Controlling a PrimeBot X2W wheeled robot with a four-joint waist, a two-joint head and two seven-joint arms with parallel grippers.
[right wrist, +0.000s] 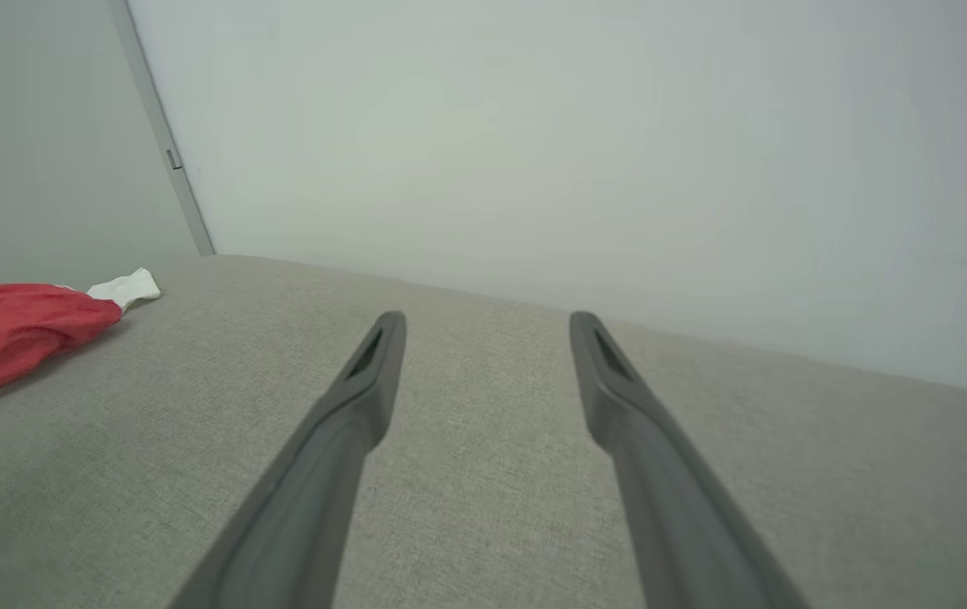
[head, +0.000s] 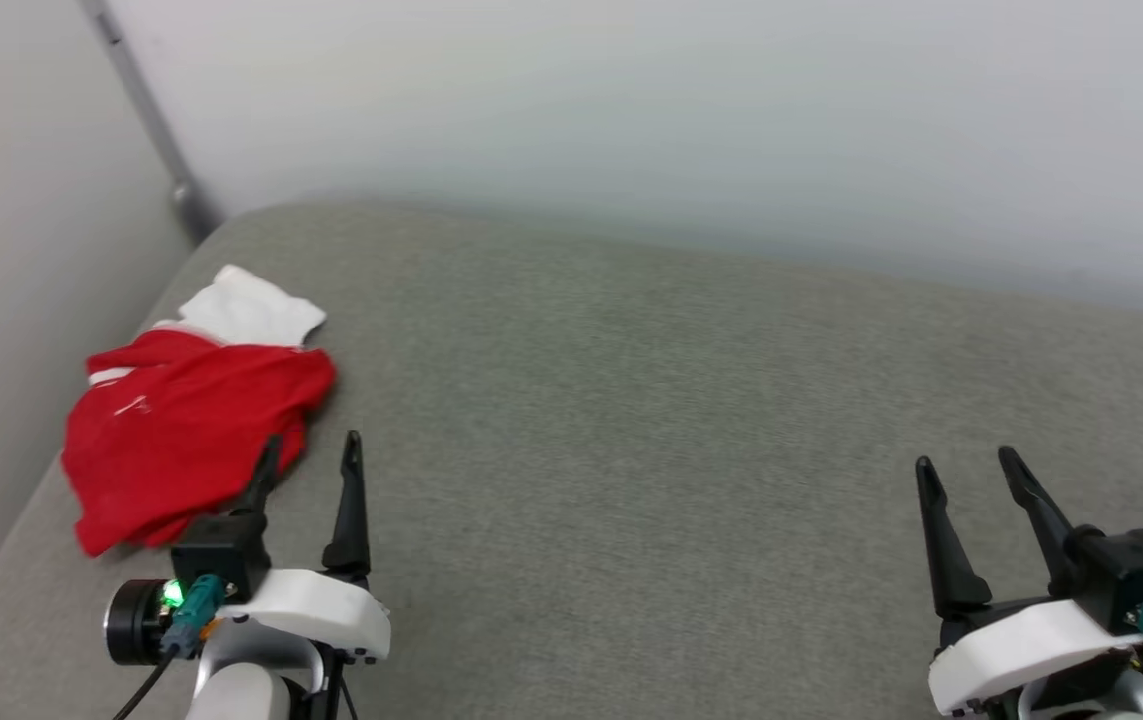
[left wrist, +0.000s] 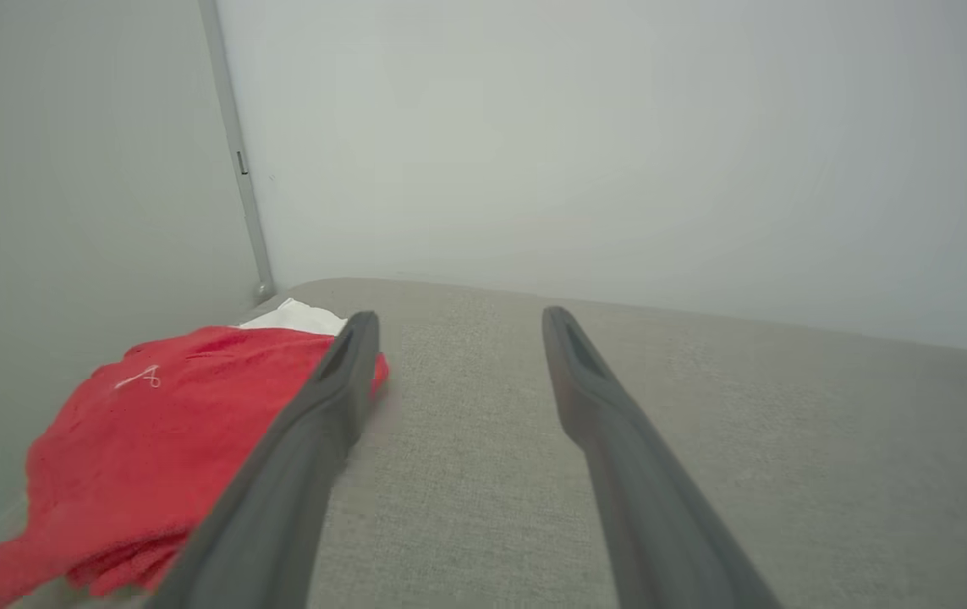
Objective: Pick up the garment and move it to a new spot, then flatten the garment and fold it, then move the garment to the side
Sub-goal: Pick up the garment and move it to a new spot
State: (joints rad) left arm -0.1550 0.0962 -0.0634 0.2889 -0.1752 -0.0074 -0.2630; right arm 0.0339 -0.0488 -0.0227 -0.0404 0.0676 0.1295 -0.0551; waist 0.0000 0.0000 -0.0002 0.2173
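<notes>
Just ahead-left of left tool [head: 313, 440], the garment [head: 181, 440] sits bunched on grey worktop [head: 631, 450] by the wall corner. Heap's long axis runs roughly away from the robot, white sleeve [head: 251, 305] at far end. Left tool wide, empty, one finger overlapping the garment's near-right edge; contact unclear. Right tool [head: 966, 458] wide, empty, well apart. Left arm nearer; likely reaches first.

Red body, white sleeve & small white mark are shown on garment [head: 181, 440]. Cushion [head: 631, 450] is woven grey-beige, finely flecked. Walls [head: 631, 100] are rendered pale grey, corner strip [head: 146, 110] darker grey. On left gripper [head: 314, 450] & right gripper [head: 966, 462]: black fingers [head: 351, 500], white housings [head: 311, 610], teal plugs [head: 193, 605].
</notes>
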